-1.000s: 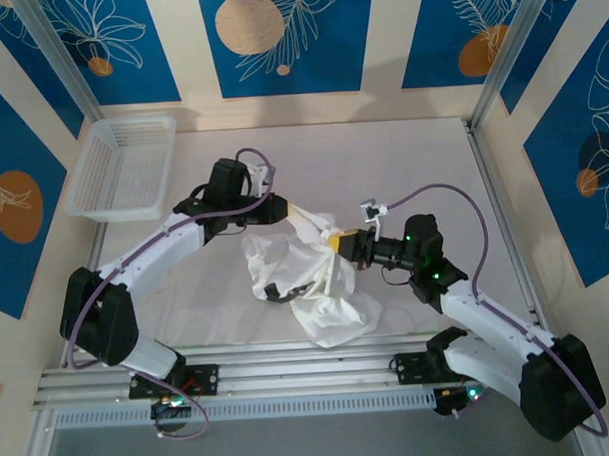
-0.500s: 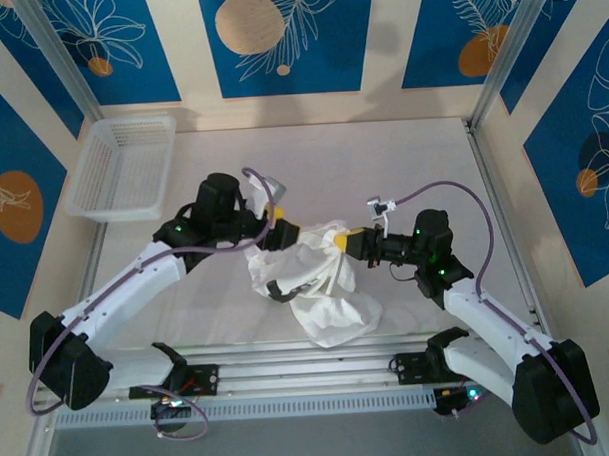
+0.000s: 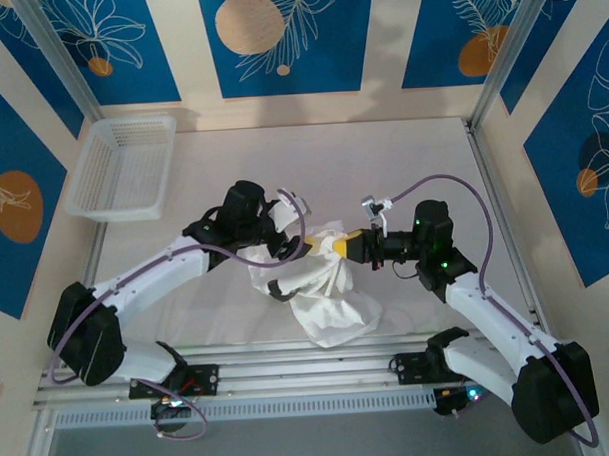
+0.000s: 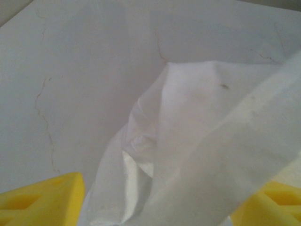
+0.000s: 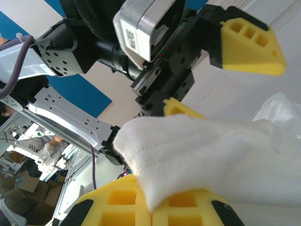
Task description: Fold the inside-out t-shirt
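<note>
Right gripper (image 3: pixel 343 245) is clamped on a hemmed edge of the crumpled t-shirt (image 3: pixel 322 287), left gripper (image 3: pixel 312 247) gapes around a fold just beside it, so closing there probably snags extra layers.

The top view is bright, even and sharp, lit from above — only faint, soft shadows fall on the table (image 3: pixel 382 155). The left wrist view is hazy and low in contrast, the shirt (image 4: pixel 211 141) close and blurred. In the right wrist view its seam is crisp — the background goes soft.
</note>
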